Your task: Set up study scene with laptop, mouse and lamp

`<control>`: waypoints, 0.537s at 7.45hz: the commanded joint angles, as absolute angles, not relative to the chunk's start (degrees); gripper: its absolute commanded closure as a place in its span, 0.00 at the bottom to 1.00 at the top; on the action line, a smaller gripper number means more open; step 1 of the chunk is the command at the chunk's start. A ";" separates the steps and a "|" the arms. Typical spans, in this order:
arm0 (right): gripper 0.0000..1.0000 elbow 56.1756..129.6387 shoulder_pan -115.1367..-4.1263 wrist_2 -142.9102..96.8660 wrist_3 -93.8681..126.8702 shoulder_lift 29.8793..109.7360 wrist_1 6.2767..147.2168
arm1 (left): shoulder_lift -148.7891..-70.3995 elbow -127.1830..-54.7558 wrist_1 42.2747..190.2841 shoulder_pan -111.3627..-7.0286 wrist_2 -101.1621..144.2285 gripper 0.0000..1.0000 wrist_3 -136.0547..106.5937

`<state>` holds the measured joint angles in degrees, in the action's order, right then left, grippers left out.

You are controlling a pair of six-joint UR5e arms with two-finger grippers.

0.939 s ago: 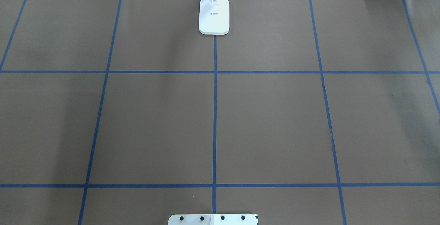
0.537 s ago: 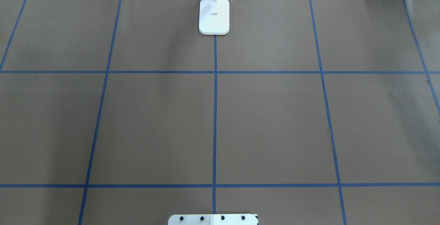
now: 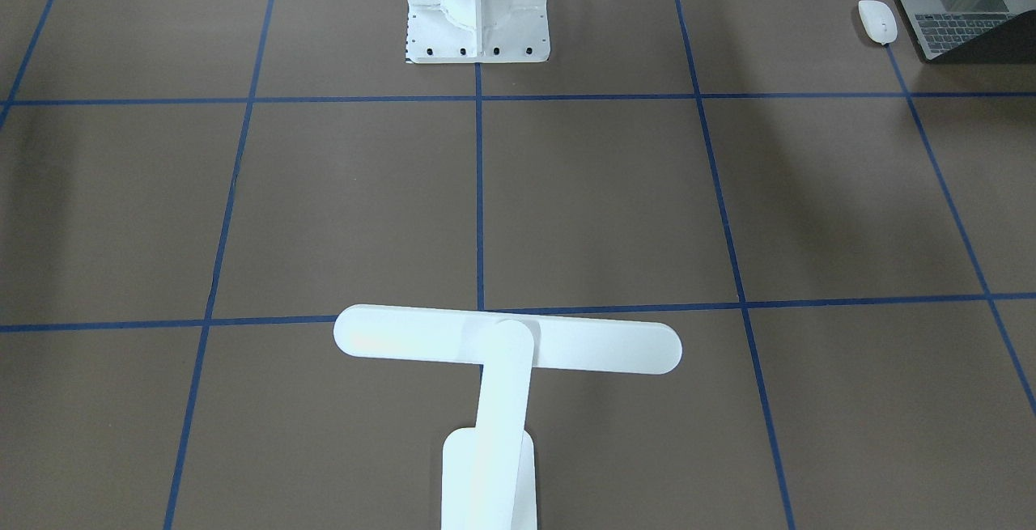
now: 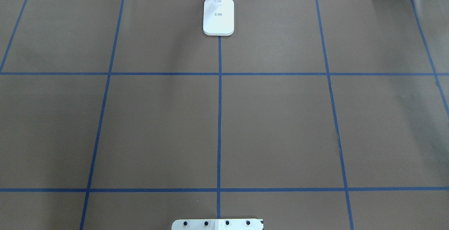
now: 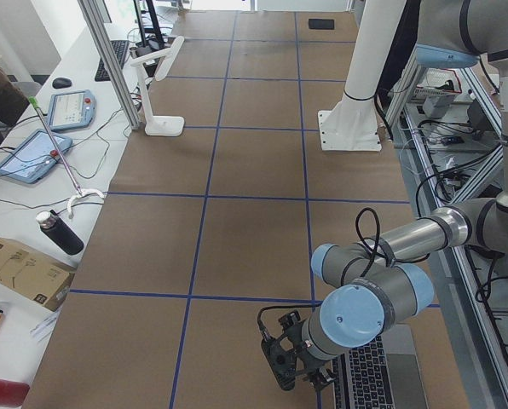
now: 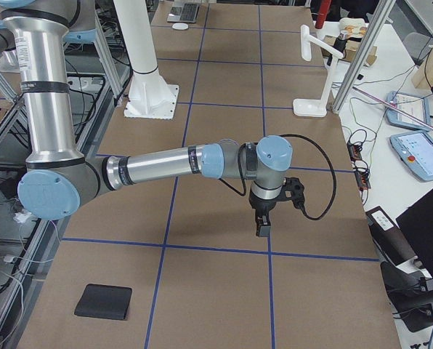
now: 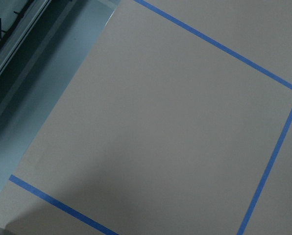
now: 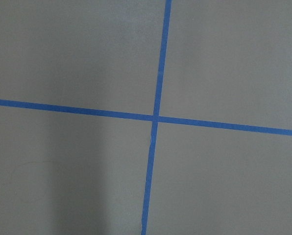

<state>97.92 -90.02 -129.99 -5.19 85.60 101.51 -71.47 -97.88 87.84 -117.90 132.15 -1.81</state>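
Standing at lower centre of the front view, the lamp (image 3: 506,344) pointed its bar head toward the pedestal (image 3: 477,8). The laptop (image 3: 959,16) lay open at upper right, with the mouse (image 3: 877,22) just left of it. The left gripper (image 5: 292,371) hung near the laptop at the bottom of the left view. The right gripper (image 6: 263,230) hung mid-frame over the table (image 6: 224,291). How far either was open, I could not tell.

Left arm (image 5: 382,294) folded low with elbow bent, left gripper (image 5: 298,366) angled downward; right arm (image 6: 166,163) stretched out nearly level, wrist bent, right gripper (image 6: 263,227) pointing straight down; finger opening can't be judged on either.
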 commanded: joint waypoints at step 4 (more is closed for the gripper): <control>0.00 98.00 -90.09 -129.99 -5.36 85.69 101.51 | -69.70 -99.92 81.66 -118.04 129.90 0.00 -28.67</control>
